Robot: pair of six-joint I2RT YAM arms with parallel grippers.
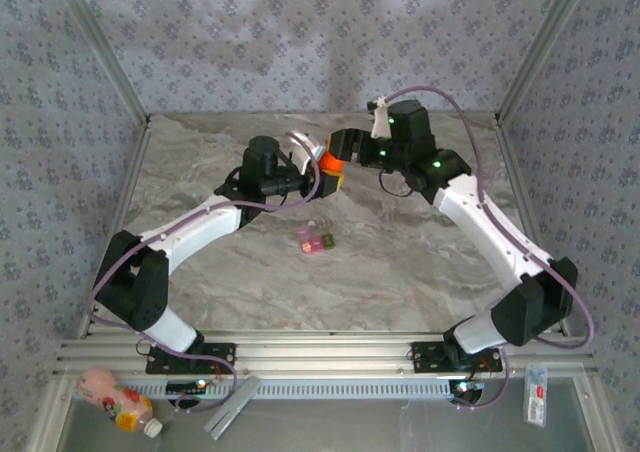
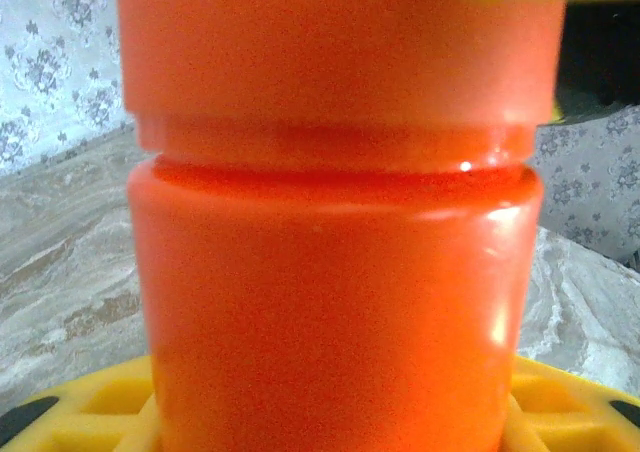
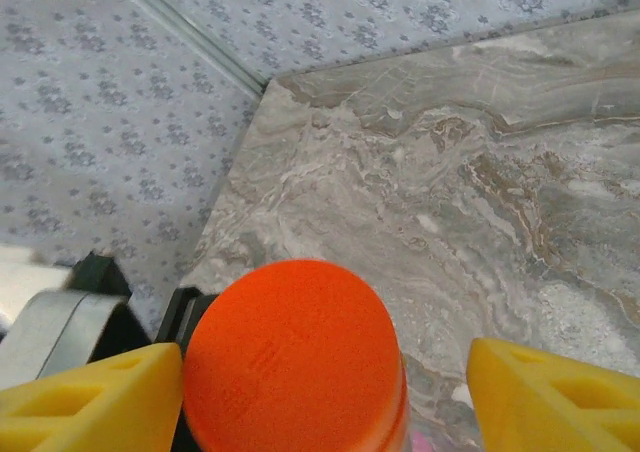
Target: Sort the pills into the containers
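The left gripper (image 1: 322,175) is clamped on a small orange bottle (image 1: 328,161), holding it above the marble-patterned table (image 1: 400,262) toward the back middle. In the left wrist view the bottle stands upright between the yellow fingers (image 2: 90,412), with its orange cap (image 2: 340,42) seated on the neck.

The right gripper (image 3: 320,397) hangs over the same bottle from above, its jaws apart. One yellow fingertip (image 3: 90,402) sits right against the rim of the cap, and the other is well clear of it on the far side.

The pill case (image 1: 315,240) lies on the table nearer the arm bases, apart from both grippers, its pink compartment (image 1: 307,239) on the left and its green compartment (image 1: 326,241) on the right. What is inside it is too small to tell
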